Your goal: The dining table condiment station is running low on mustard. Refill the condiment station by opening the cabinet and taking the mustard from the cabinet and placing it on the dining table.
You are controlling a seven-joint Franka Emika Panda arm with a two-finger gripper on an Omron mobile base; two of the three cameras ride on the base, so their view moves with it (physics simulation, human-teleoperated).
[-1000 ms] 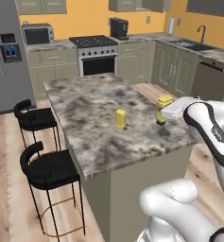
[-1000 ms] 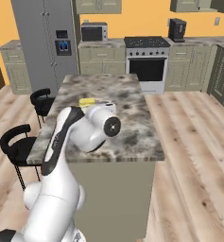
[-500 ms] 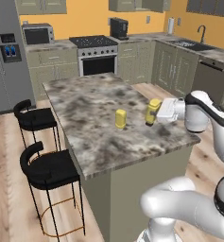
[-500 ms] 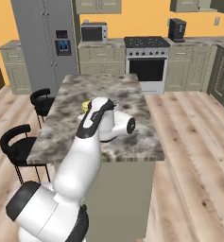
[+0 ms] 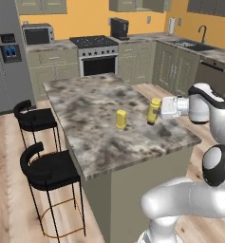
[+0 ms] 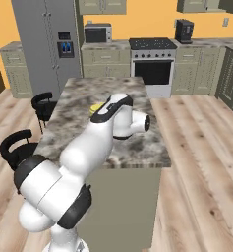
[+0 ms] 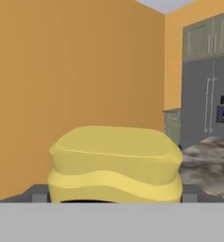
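The mustard (image 5: 154, 110), a small yellow squeeze bottle, is held tilted above the marble dining table (image 5: 85, 109) near its right edge. My gripper (image 5: 160, 110) reaches in level from the right and is closed, with one finger on each side of the bottle. The hand view looks over the bottle's yellow top (image 7: 116, 158), and the grey fingertips (image 7: 38, 194) sit against its flanks. From the right base camera, a sliver of the mustard (image 6: 95, 107) shows behind my arm. Grey-beige wall cabinets (image 5: 40, 5) hang shut along the back wall.
A plain yellow container (image 5: 121, 119) stands on the table left of the mustard. Two black stools (image 5: 50, 168) line the table's left side. Stove (image 5: 97, 52), fridge (image 5: 4, 52) and sink counter (image 5: 199, 47) lie behind. The floor to the right is open.
Over the second, the hand and the mustard moved a little left across the table. In the last half second both stay put and only the arm's elbow has shifted.
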